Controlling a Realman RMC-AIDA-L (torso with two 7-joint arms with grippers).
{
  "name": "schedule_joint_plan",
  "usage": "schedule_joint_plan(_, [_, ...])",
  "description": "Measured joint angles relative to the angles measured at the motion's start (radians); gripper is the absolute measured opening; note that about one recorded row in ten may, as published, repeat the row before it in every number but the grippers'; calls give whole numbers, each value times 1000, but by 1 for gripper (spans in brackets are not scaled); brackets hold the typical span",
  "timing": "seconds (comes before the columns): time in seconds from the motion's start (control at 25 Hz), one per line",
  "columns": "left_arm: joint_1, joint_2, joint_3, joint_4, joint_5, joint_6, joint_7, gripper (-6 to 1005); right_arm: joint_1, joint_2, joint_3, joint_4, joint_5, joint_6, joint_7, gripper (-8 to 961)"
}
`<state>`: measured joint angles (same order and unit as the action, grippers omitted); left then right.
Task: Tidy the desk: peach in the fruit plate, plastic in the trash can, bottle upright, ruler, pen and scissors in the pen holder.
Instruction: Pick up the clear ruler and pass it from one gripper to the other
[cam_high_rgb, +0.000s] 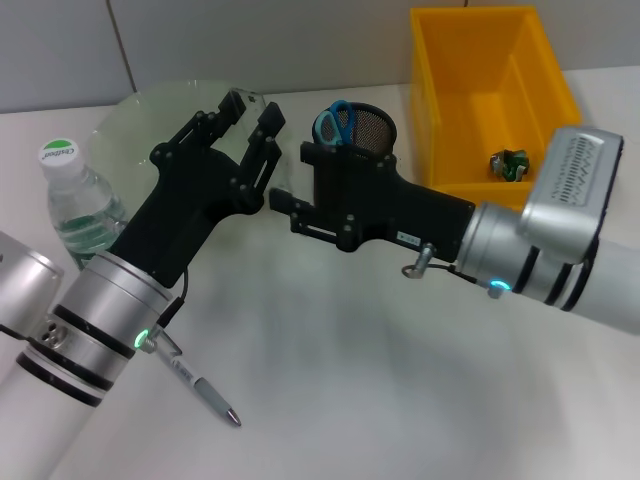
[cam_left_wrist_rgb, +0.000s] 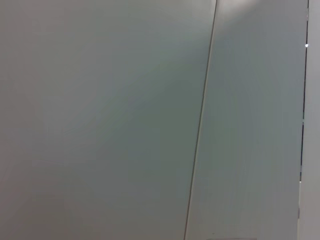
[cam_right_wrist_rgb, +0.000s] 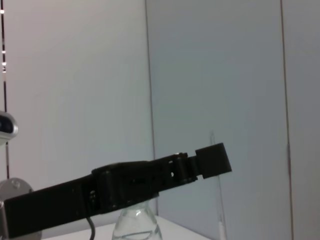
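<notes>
The left gripper (cam_high_rgb: 250, 108) hangs above the far rim of the round clear glass fruit plate (cam_high_rgb: 140, 110), its black fingers holding the clear ruler. The right gripper (cam_high_rgb: 285, 210) sits just in front of the black mesh pen holder (cam_high_rgb: 372, 128); its fingers are open.

The blue-handled scissors (cam_high_rgb: 334, 122) are already standing in the holder. The clear water bottle with the white cap (cam_high_rgb: 72, 195) is upright, and crumpled green plastic (cam_high_rgb: 509, 165) lies in the yellow bin (cam_high_rgb: 450, 90). No peach shows.

That leaves, besides the ruler, the grey pen (cam_high_rgb: 205, 390), flat on the white desk (cam_high_rgb: 400, 400), close under the left forearm. To do this well, the left arm should give up the ruler, pull back, turn the fingers down, straddle the barrel mid-length across its axis, then lift it clear before swinging to the holder.
</notes>
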<state>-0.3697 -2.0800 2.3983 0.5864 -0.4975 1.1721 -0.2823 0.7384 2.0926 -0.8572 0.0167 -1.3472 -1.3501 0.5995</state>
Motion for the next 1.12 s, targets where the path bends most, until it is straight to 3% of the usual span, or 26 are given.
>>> schedule_joint_plan(0.24, [-6,0,-1,1,-4,-10,8,400,51,0,73,101,15,27,-102,683])
schedule_joint_plan(0.92, [-10,0,-2,-6,-5,-16,20,400,54,0,87,114,10,26,-113,682])
schedule_joint_plan(1.12, [-12,0,1,-7,-6,-27,20,400,51,0,87,113,12,24,-113,453])
